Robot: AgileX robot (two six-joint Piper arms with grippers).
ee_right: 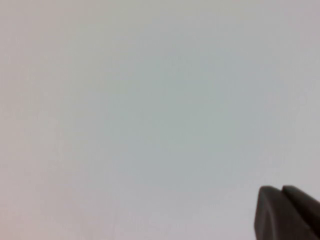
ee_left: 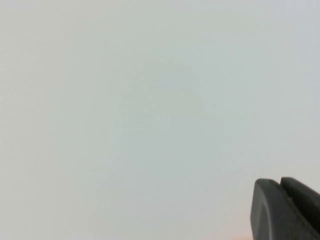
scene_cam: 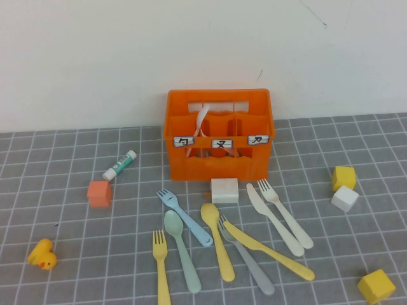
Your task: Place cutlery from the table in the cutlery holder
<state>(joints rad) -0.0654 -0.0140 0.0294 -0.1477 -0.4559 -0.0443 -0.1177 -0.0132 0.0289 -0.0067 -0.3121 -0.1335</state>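
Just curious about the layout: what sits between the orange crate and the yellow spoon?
In the high view, a small white block sits on the table between the crate and the yellow spoon, close against the crate's front. Both grippers are shut, away from the table.

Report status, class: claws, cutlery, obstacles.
Left claw and right claw shut, off the table. Cutlery lies before cutlery holder. White block at holder's front.
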